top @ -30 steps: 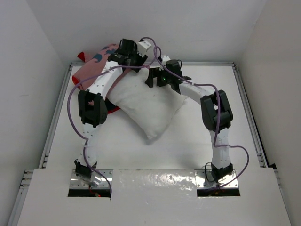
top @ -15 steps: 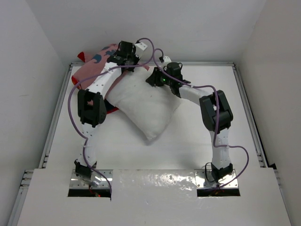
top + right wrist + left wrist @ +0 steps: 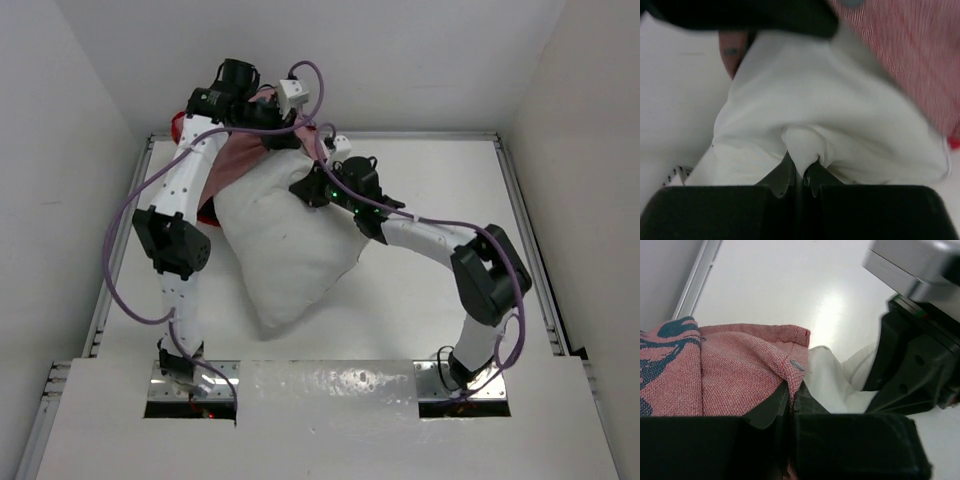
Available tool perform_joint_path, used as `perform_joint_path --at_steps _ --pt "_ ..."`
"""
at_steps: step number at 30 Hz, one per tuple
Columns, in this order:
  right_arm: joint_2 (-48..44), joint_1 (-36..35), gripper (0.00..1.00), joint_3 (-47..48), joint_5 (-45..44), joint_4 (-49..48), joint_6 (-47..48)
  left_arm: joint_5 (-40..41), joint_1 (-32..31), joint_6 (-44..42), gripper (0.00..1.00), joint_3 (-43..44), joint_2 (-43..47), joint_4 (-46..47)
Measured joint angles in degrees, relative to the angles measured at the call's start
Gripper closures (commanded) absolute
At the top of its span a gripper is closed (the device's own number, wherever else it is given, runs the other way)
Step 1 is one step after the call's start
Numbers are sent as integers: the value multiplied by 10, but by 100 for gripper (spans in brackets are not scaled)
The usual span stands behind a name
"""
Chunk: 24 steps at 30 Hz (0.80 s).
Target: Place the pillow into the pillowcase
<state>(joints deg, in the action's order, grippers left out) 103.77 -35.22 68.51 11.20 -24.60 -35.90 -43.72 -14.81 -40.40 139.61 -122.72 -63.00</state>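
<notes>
The plump white pillow (image 3: 285,240) lies in the middle of the table, its far end against the red pillowcase (image 3: 240,150) at the back left. My left gripper (image 3: 262,112) is shut on the pillowcase's hem (image 3: 790,360), pinching the pink-red fabric between its fingers. Just right of it, my right gripper (image 3: 305,188) is shut on a fold of the pillow (image 3: 805,145) at its far corner. In the left wrist view the pillow's white cloth (image 3: 832,385) shows just beside the pillowcase edge. Most of the pillowcase is hidden under the left arm.
White walls enclose the table on three sides, with metal rails (image 3: 118,235) along the left and right (image 3: 525,235) edges. Purple cables (image 3: 125,240) loop off both arms. The arm bases (image 3: 180,365) stand at the near edge.
Both grippers have shut, the left on the pillowcase hem, the right on the pillow's corner. The left arm swung up and leftward, and the pillow shifted toward the near left.
</notes>
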Motion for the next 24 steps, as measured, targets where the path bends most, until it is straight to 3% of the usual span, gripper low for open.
perform_joint_path --at_steps 5,8,12,13,16,19,21,22,24 --pt "-49 -33 100 -14 -37 -45 -25 -6 -33 -62 100 -49 83 -44" --pt "-85 -40 100 -37 -54 -57 -42 23 -59 -46 98 -108 135 -7" --pt "-172 -39 100 -133 -103 -62 -51 84 -82 -8 99 -213 203 58" --pt "-192 -39 100 -159 -116 -57 -51 102 -84 3 97 -244 215 80" --pt "-241 -38 100 -229 -151 -25 -43 137 -85 33 74 -330 231 123" --pt "-261 -36 100 -278 -180 -1 -28 156 -85 57 65 -390 221 145" --pt "-261 -29 100 -294 -192 9 -22 174 -86 71 76 -410 210 156" --pt "-261 -27 100 -298 -197 12 -21 183 -86 77 94 -414 203 160" --pt "-261 -27 100 -301 -198 11 -17 201 -87 87 100 -415 193 168"
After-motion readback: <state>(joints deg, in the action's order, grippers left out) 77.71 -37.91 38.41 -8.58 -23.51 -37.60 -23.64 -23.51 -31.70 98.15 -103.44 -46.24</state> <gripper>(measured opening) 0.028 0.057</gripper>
